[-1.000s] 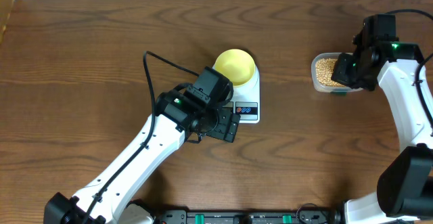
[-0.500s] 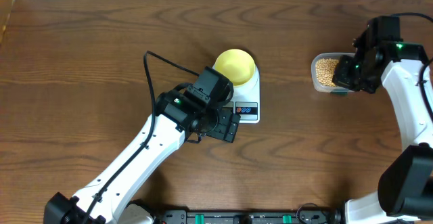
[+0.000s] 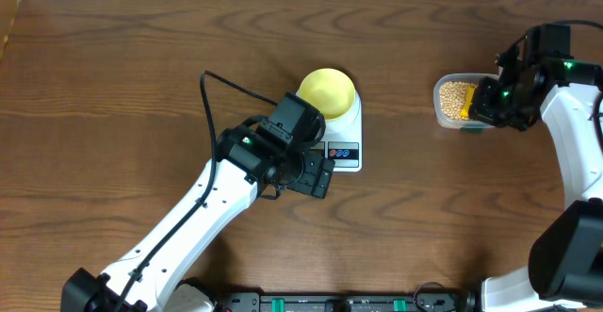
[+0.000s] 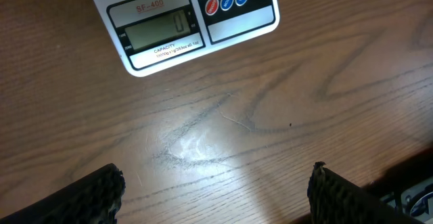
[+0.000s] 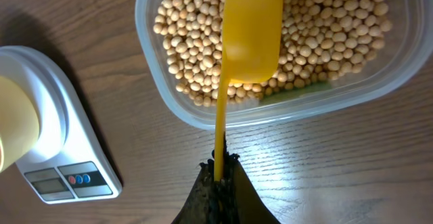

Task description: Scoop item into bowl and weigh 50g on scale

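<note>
Tan beans [image 5: 189, 48] fill a clear plastic tub [image 5: 203, 119] at the right of the table [image 3: 439, 114]. My right gripper [image 5: 218, 166] is shut on the thin handle of a yellow scoop [image 5: 250, 31], whose cup lies over the beans; I see no beans on it. The pale-yellow bowl [image 3: 327, 92] stands on the white scale [image 3: 344, 138], also at the left edge of the right wrist view [image 5: 61, 163]. My left gripper [image 4: 216, 193] stands open over bare wood just in front of the scale [image 4: 196, 21], whose display reads 0.
The left arm stretches from the near left edge to the scale's front. A black cable [image 3: 212, 90] arcs over the table behind it. Bare wood lies between the scale and the tub. The table's back edge meets a white wall.
The right arm has drawn a little to the right, and the yellow scoop now shows over the tub's middle. The left arm, bowl and scale have not moved.
</note>
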{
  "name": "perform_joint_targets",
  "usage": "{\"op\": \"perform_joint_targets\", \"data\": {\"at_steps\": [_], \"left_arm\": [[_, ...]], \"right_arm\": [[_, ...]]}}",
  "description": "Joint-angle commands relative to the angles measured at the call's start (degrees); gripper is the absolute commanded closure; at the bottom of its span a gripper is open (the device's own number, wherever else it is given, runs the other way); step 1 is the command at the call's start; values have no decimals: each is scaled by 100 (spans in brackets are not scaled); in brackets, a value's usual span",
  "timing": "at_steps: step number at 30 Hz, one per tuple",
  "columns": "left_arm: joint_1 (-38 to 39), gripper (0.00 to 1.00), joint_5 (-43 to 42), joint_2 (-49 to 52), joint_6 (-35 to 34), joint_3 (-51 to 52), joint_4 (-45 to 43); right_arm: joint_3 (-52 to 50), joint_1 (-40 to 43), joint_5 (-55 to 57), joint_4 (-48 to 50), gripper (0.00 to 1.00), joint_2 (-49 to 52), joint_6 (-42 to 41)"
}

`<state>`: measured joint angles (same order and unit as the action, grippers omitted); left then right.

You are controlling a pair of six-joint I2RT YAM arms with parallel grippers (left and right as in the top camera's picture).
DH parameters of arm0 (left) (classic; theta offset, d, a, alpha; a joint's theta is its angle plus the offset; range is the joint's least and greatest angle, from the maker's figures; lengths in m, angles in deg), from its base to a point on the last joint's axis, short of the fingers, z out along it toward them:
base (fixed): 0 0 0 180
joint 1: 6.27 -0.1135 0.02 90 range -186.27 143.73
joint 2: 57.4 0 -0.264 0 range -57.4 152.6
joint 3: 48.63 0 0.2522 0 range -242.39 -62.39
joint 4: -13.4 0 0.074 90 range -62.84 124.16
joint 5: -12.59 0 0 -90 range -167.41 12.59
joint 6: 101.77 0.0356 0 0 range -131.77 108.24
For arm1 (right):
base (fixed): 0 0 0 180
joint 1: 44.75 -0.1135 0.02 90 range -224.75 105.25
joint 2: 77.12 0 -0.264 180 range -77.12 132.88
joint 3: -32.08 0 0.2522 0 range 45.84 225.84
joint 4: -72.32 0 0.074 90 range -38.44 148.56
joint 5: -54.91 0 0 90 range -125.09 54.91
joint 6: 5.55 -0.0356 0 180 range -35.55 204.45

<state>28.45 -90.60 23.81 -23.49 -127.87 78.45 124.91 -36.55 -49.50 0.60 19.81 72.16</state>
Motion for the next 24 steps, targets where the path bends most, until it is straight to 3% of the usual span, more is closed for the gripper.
{"op": "perform_joint_targets", "data": {"at_steps": [1,24], "left_arm": [[13,11,76,-90,103,-11,4],[13,11,76,-90,101,-13,-81]], "right_arm": [[-17,61,-358,-31,99,63,219],[-42,872,-1233,-155,99,63,726]]}}
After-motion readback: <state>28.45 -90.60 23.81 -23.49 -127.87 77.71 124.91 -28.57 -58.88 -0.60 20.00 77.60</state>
